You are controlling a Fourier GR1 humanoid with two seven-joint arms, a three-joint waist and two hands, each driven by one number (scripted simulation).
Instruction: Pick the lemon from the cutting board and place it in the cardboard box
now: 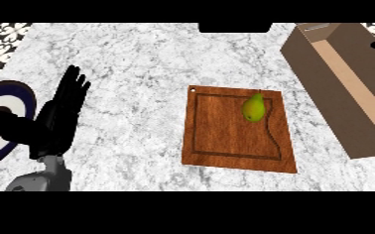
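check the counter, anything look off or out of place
The fruit on the cutting board looks more like a yellow-green pear than a lemon. Nothing is spilled or damaged. The cardboard box is open, and the left hand rests open.

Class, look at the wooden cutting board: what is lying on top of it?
Only the yellow-green lemon lies on the cutting board, near its far right corner. The rest of the board's top shows bare wood; whatever is beneath the board is covered.

Single head view, looking steeply down on the marble counter, cutting board near centre
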